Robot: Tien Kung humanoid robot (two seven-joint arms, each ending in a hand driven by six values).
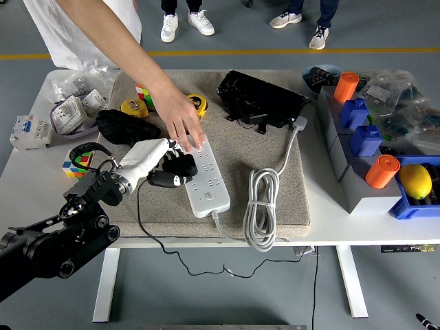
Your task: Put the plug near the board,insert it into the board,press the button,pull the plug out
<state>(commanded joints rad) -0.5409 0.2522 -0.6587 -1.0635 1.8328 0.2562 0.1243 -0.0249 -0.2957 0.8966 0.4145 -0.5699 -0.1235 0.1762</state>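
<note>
At the board's [206,175] left edge, the plug [174,172] is being gripped by the left hand [159,157], lined up for insertion; the board's far end is being steadied by a person's hand [184,118].

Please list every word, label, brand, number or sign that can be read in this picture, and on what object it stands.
No text can be read.
Circuit breaker: markings too small.
Yellow tape measure: label blurred.
Black plug in the left hand: white marks, not readable.
Power strip: no legible print.

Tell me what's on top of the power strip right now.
A person's hand presses on the power strip's far end. The left hand holds the black plug at its left edge. Sockets beneath both are hidden.
</note>
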